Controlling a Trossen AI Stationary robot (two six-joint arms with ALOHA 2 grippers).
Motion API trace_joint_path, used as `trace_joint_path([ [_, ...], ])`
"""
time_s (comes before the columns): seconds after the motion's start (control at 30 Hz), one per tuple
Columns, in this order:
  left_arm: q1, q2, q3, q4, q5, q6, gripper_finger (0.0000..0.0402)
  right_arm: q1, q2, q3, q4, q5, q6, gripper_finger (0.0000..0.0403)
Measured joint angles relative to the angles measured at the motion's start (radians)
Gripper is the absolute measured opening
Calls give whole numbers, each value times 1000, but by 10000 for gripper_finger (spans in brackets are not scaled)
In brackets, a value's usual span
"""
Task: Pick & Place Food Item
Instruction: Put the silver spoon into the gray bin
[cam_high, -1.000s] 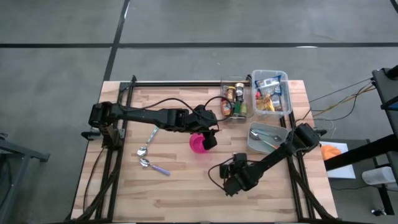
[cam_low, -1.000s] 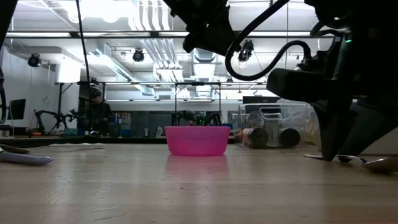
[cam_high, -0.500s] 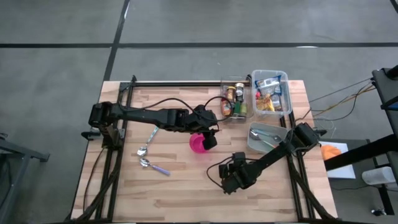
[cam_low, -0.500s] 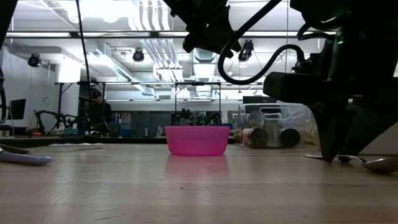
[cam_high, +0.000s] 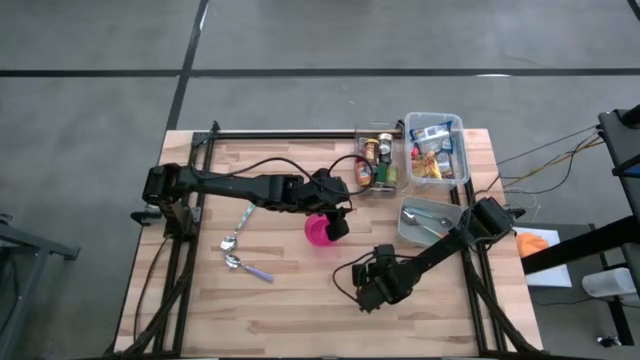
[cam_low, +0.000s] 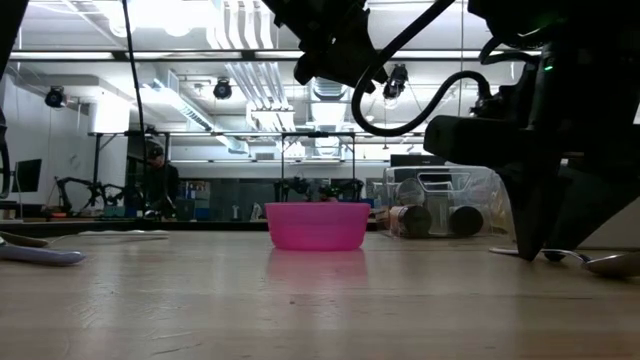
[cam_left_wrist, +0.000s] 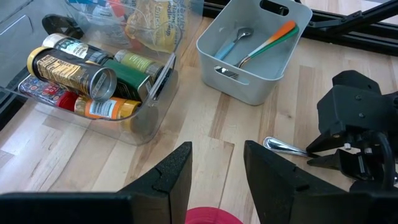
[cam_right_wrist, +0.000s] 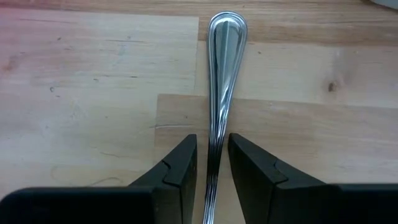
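Pink bowl (cam_high: 318, 231) sits upright on the worktop, round, shallow, nothing visible inside from the level view (cam_low: 317, 226). Food items lie in the clear bin (cam_high: 378, 160) just beyond the bowl: cans and bottles on their sides, among them a brown-labelled can (cam_left_wrist: 69, 70), a green one (cam_left_wrist: 132, 71) and an orange one (cam_left_wrist: 102, 107), packed touching one another. A second clear bin (cam_high: 436, 147) beside it holds bright snack packets.

Pink bowl (cam_high: 318, 231) glows bright against the pale wood-grain desk (cam_high: 280, 300). Grey bin (cam_left_wrist: 252, 50) carries an orange-handled utensil (cam_left_wrist: 273, 38). Yellow packet (cam_left_wrist: 152, 25) in the clear tub (cam_left_wrist: 140, 127), beside a green can (cam_left_wrist: 130, 71). Silver spoon (cam_right_wrist: 219, 93) gleams; purple-handled spoon (cam_high: 247, 266) lies apart.
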Motion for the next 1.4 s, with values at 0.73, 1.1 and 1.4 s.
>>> trace_joint_path([
  [0.73, 0, 0, 0, 0, 0, 0, 147, 1, 2, -1, -6, 29, 7, 25],
  [1.1, 0, 0, 0, 0, 0, 0, 146, 1, -3, 0, -7, 38, 6, 24],
  [1.4, 0, 0, 0, 0, 0, 0, 146, 1, -42, 32, -62, 90, -23, 23],
])
